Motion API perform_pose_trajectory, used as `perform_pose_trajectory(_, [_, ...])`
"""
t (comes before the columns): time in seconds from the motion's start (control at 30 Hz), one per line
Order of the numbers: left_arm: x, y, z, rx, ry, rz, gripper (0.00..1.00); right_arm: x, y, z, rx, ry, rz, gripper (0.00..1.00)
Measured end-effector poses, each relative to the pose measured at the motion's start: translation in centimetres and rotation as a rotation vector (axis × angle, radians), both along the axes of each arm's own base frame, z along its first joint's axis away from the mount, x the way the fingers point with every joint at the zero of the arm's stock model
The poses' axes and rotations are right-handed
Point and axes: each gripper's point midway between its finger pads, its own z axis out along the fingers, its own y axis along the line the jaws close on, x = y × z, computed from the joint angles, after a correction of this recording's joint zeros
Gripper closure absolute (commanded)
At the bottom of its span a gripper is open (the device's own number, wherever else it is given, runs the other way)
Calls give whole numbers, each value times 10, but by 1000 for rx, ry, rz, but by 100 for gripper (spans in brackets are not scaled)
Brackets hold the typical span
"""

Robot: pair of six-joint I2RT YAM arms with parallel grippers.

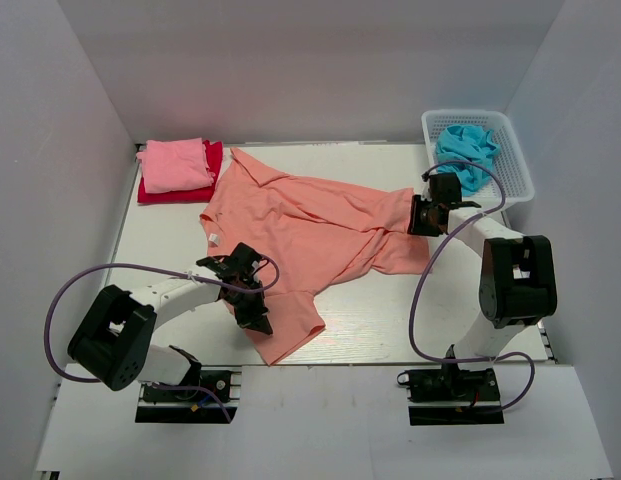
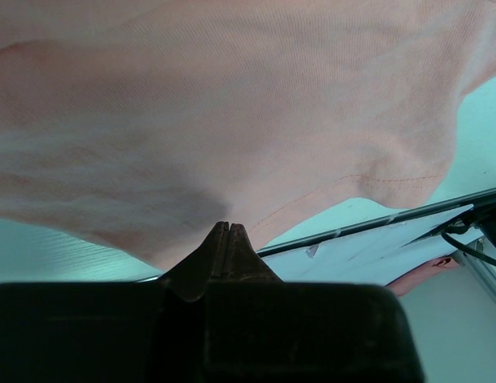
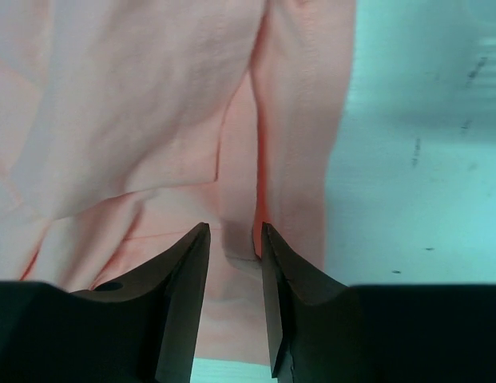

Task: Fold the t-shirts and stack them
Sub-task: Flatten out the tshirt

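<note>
Pink shirt [image 1: 175, 165] lies folded on red shirt [image 1: 155, 193]; salmon shirt [image 1: 310, 225] sprawls unfolded, left gripper [image 2: 224, 227] shut above its edge, right gripper [image 3: 235, 231] narrowly parted astride a fold.

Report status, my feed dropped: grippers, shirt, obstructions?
Left gripper shut above salmon shirt. Right gripper open astride a fold. Shirt spread, unfolded. Nothing blocking.

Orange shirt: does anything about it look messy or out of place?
Yes. The orange shirt sprawls diagonally across the table, wrinkled and bunched, one corner reaching the near edge, unlike the neat pink shirt folded on the red shirt. A blue shirt sits crumpled in the basket.
</note>
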Motion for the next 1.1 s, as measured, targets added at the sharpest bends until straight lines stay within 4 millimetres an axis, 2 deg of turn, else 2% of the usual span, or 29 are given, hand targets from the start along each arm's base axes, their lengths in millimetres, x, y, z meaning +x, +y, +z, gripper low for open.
perform_pose_trajectory(0.27, [-1, 1, -1, 2, 3, 1, 100, 3, -13, 0, -59, -15, -36, 60])
perform_pose_trajectory(0.47, [-1, 1, -1, 2, 3, 1, 100, -3, -11, -26, -61, 55, -14, 62])
perform_pose_trajectory(0.63, [-1, 1, -1, 2, 3, 1, 100, -3, -9, -30, -56, 66, 0, 92])
perform_pose_trajectory(0.73, [-1, 1, -1, 2, 3, 1, 100, -3, -6, -29, -45, 65, 3, 100])
perform_pose_trajectory(0.83, [-1, 1, -1, 2, 3, 1, 100, -3, -4, -25, -32, 54, 5, 100])
perform_pose_trajectory(1.0, [-1, 1, -1, 4, 6, 1, 100, -1, -4, -10, -27, 20, 1, 94])
perform_pose_trajectory(1.1, [-1, 1, -1, 4, 6, 1, 100, -1, -5, -10, -29, 22, -5, 94])
